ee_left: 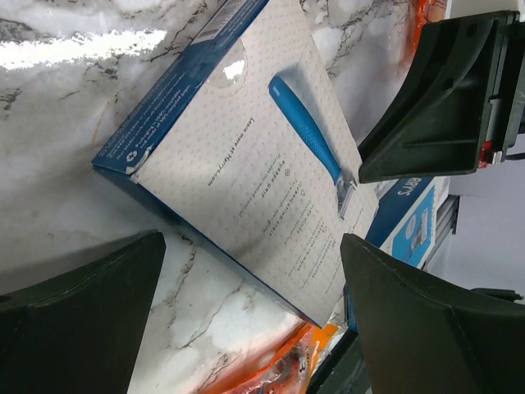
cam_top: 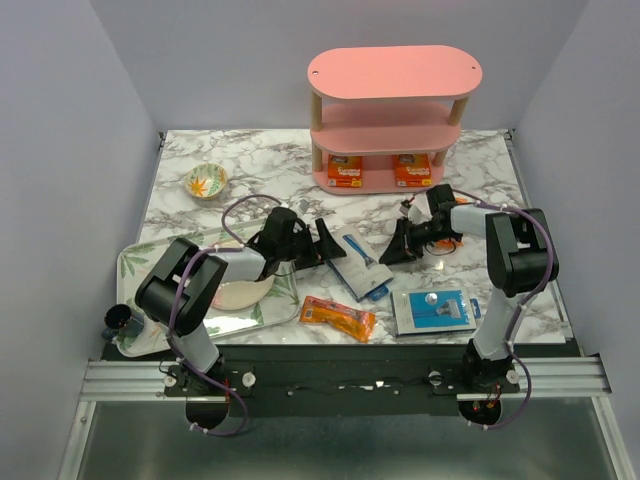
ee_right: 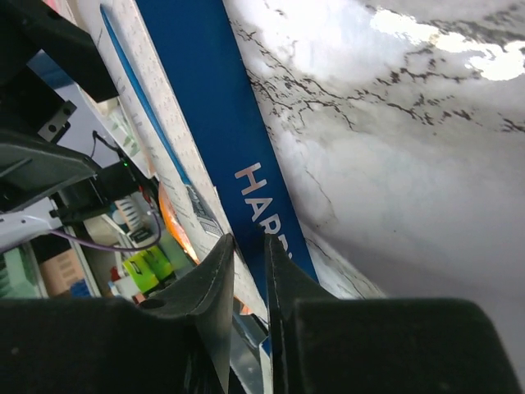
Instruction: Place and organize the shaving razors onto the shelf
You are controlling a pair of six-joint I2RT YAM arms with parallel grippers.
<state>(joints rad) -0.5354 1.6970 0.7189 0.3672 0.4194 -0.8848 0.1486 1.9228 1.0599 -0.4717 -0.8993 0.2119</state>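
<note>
A blue-and-grey razor card point(cam_top: 357, 262) lies on the marble table between my two grippers. My right gripper point(cam_top: 399, 248) has its jaws nearly closed against the card's blue side edge point(ee_right: 234, 156); in the right wrist view the right gripper point(ee_right: 248, 249) touches that edge. My left gripper point(cam_top: 325, 240) stands open at the card's left end, and in its own view the left gripper point(ee_left: 250, 283) hovers wide over the card point(ee_left: 262, 148) without touching it. A second blue card point(cam_top: 432, 310) and an orange packet point(cam_top: 338, 318) lie near the front. Two orange packets point(cam_top: 345, 170) point(cam_top: 412, 170) sit on the pink shelf's point(cam_top: 394, 72) bottom tier.
A floral tray point(cam_top: 135, 262) at the left holds a cream plate point(cam_top: 240, 294). A small patterned bowl point(cam_top: 206, 181) stands at the back left. A dark round object point(cam_top: 118, 318) sits at the tray's front corner.
</note>
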